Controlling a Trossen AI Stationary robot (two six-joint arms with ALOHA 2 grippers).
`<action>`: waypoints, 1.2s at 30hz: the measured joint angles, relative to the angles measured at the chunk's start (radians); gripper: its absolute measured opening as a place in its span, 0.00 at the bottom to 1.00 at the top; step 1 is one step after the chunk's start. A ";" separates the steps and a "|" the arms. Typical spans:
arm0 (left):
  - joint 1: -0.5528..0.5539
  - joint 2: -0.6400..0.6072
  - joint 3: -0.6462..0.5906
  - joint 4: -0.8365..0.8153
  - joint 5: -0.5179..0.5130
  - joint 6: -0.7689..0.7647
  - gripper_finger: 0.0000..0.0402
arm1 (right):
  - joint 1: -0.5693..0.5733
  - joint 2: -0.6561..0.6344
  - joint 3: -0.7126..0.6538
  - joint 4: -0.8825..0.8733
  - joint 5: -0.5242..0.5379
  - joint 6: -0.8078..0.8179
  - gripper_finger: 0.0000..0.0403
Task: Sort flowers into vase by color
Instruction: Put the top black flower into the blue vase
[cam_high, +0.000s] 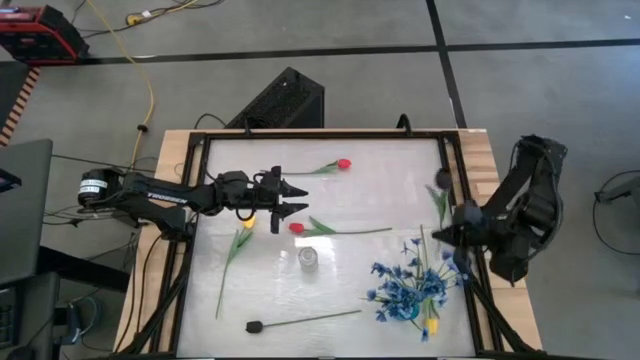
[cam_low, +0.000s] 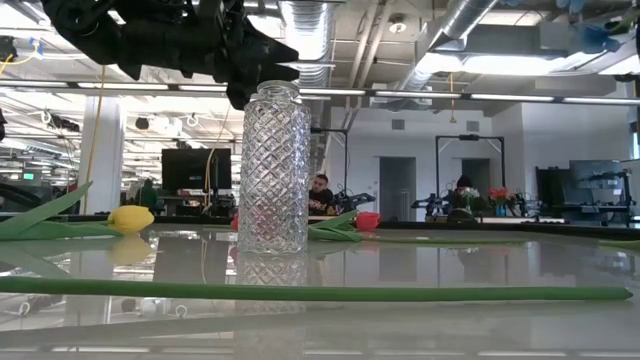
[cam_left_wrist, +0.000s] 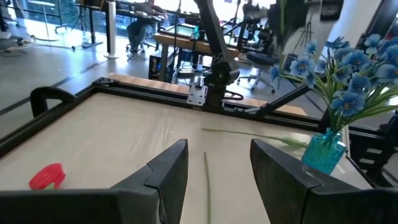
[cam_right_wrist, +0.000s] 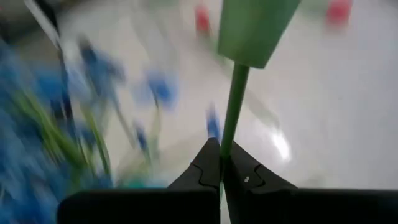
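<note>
1 green flower stem pinched between the right pincer fingers.

Two red tulips lie loose on the table, both beyond the clear glass vase. One yellow tulip lies to its left. One black-headed stem lies in front of it. One blue vase to its right holds the blue sprays. Two arms reach in.
</note>
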 joint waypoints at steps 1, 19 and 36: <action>0.000 0.000 0.000 0.001 0.000 -0.001 0.40 | 0.000 -0.002 0.020 0.007 0.067 -0.038 0.07; 0.000 0.003 0.000 0.004 -0.036 -0.009 0.40 | 0.231 0.103 0.103 0.778 0.146 -0.924 0.07; 0.000 0.003 0.000 0.004 -0.042 -0.011 0.40 | 0.266 0.412 0.102 0.809 0.298 -0.834 0.07</action>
